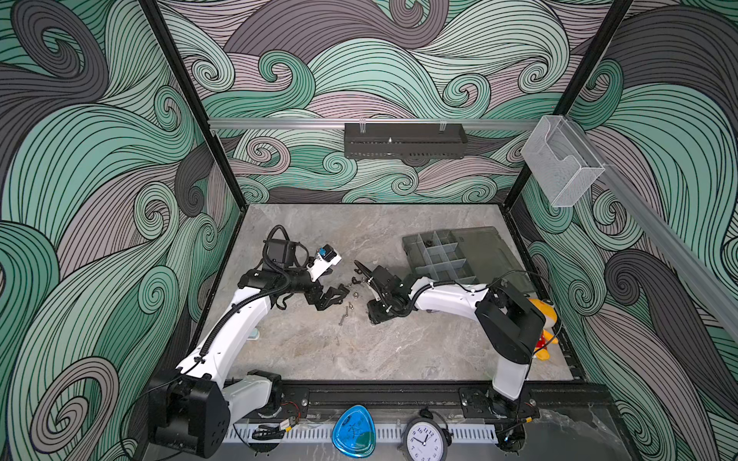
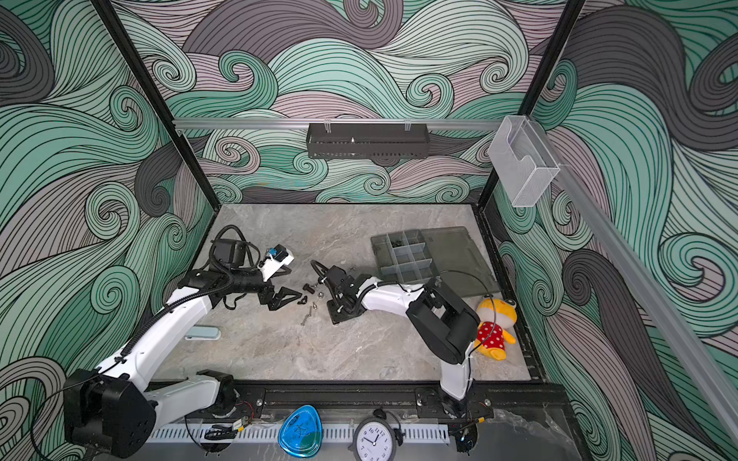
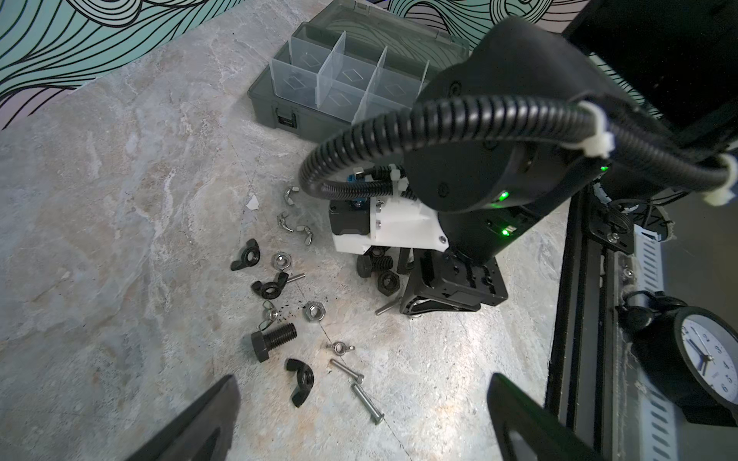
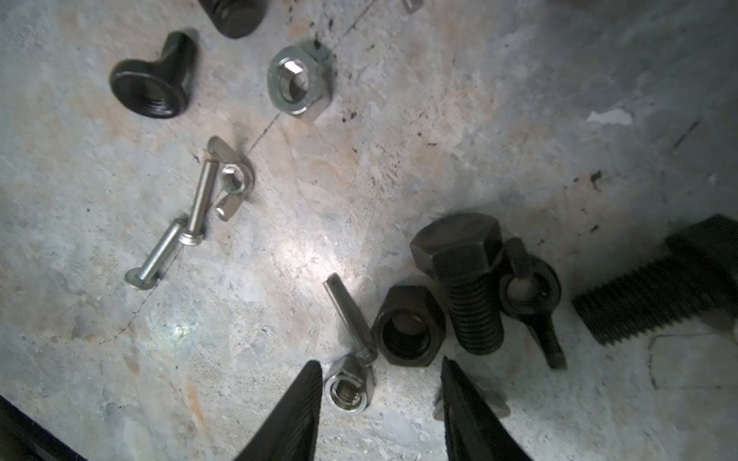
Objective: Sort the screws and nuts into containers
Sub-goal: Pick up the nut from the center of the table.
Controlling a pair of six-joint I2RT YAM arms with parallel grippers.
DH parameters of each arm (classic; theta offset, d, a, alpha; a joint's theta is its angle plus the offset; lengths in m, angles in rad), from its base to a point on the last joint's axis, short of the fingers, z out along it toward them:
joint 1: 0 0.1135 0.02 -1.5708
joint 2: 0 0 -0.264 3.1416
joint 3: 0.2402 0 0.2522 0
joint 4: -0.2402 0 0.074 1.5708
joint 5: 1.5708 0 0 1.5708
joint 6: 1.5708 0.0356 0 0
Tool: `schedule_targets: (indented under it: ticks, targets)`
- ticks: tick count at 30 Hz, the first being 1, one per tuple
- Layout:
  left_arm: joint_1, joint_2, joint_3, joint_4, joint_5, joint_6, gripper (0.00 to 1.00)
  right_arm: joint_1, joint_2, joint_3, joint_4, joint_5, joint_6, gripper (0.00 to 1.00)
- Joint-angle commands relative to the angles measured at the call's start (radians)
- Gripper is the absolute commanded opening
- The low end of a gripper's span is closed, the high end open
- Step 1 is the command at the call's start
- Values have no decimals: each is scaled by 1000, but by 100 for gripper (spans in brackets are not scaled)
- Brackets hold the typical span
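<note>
Two end effectors, both unclamped. Left end effector [image 3: 363,379] gapes wide, empty. Right end effector [image 4: 380,361] stands narrower, straddling a silver nut [image 4: 348,393].

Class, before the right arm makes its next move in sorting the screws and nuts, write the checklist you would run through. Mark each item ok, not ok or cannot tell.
1. Open right jaws: ok, one on each side of a small silver nut.
2. That nut lying alone: not ok. A silver screw appears to lie against it, and a black hex nut sits close by.
3. Open lid on the organiser box: ok, lying flat.
4. Empty left jaws, apart from the right jaws: ok, open.
5. Compartment meant for nuts: cannot tell. The dark pieces in one compartment are too small to identify.
</note>
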Motion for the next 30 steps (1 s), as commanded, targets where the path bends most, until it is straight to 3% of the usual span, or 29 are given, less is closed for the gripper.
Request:
schedule_targets:
  ticks: [1,17,21,30]
  targets:
    - [3,-6,32,-3,22,0,99,-1,14,21,-14,22,9,50]
    - [4,-4,31,-1,25,-3,98,-44,73,70,-17,11,-2,48]
    - [4,-3,31,-3,24,-3,99,-45,91,92,-42,17,-9,41]
    - [3,-5,31,-3,25,-3,99,-32,97,108,-129,61,-17,39]
